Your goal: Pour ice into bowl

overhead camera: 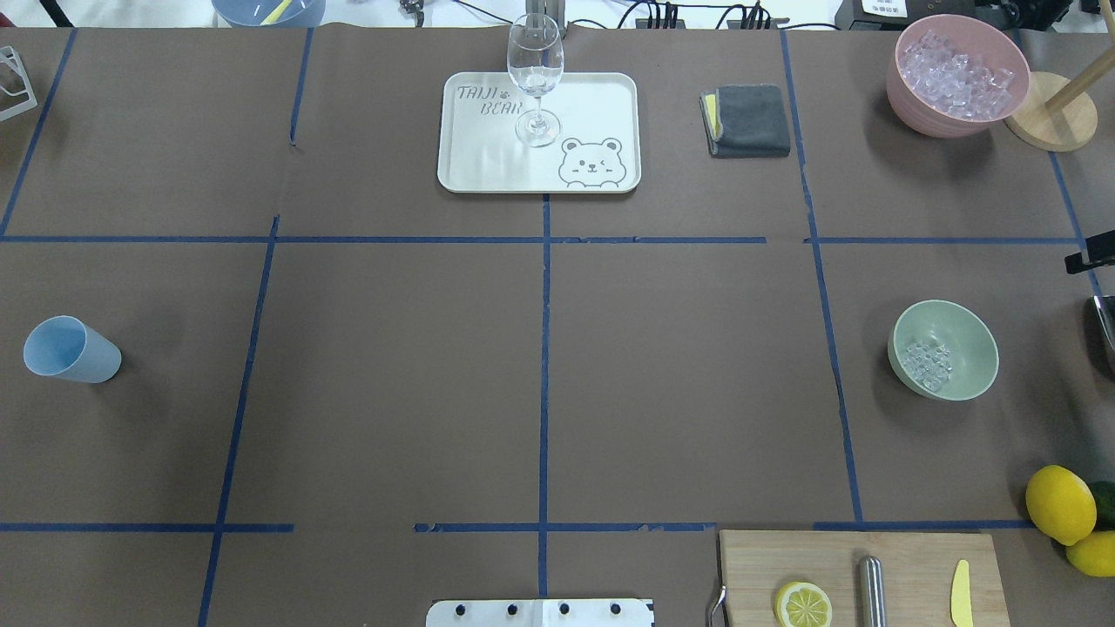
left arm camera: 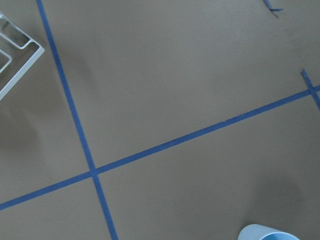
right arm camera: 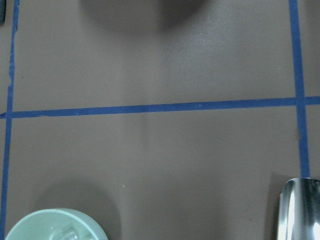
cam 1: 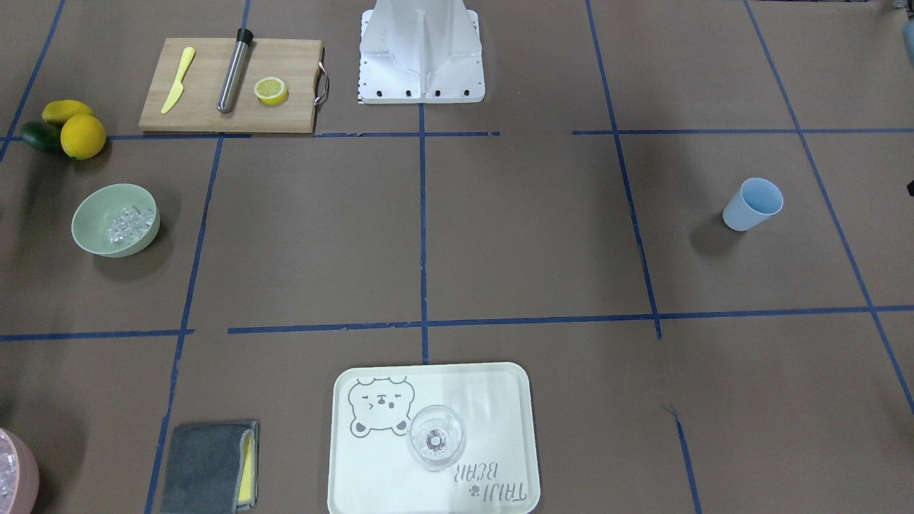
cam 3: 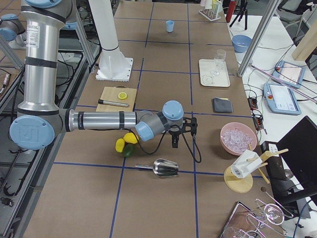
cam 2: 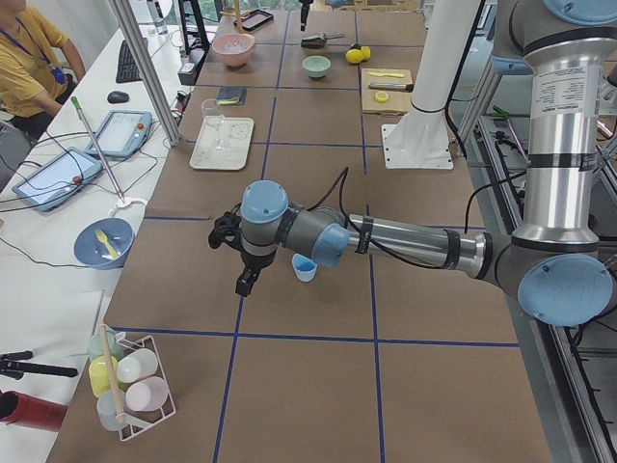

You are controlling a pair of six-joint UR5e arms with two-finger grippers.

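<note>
The pale mint-green bowl (cam 1: 97, 223) (overhead camera: 958, 335) stands on the brown table on my right side. A handful of clear ice cubes (cam 1: 131, 223) (overhead camera: 926, 364) lies inside it. Its rim shows at the bottom left of the right wrist view (right arm camera: 55, 227). My right gripper (cam 3: 174, 142) hangs over the table between the bowl and a metal scoop (cam 3: 163, 167) (right arm camera: 300, 207); it is open. My left gripper (cam 2: 246, 282) hovers beside the light blue cup (cam 2: 305, 267) (overhead camera: 70, 350); it is open too.
A pink bowl (overhead camera: 906, 87) full of ice stands at the far right, next to a wooden stand (overhead camera: 1050, 122). A tray (overhead camera: 488, 165) holds a wine glass (overhead camera: 535, 78). There are also a grey cloth (overhead camera: 747, 120), lemons (overhead camera: 1060, 503) and a cutting board (overhead camera: 906, 566).
</note>
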